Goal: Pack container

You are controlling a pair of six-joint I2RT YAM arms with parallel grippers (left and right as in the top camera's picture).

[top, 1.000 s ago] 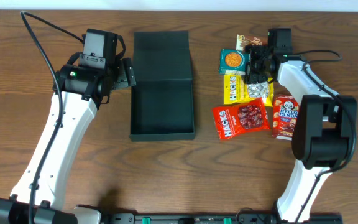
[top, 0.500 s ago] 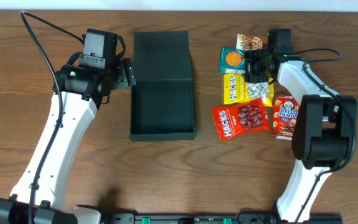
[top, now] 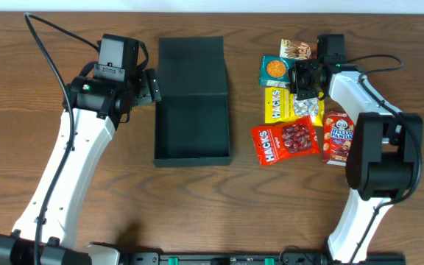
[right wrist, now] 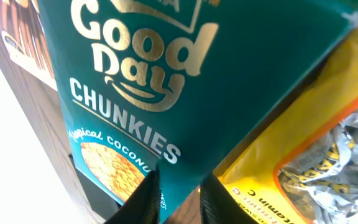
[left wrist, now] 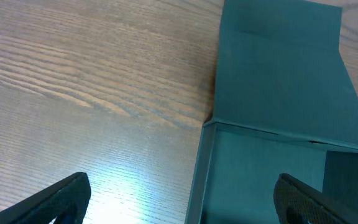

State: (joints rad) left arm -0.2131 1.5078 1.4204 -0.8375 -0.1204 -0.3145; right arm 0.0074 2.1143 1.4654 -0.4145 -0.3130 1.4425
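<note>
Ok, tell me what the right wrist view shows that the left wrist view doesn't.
Right wrist only: the teal Good Day packet, the right fingers pinching its edge, and a yellow packet behind it. Left wrist only: the container, open and empty where visible, its flap lid laid flat, with the left fingers spread wide. Both: the wooden table.

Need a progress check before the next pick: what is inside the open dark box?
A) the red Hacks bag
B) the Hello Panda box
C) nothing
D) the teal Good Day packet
C: the container shows a bare floor from overhead; the teal Good Day packet, red Hacks bag and Hello Panda box lie on the table beside it.
</note>
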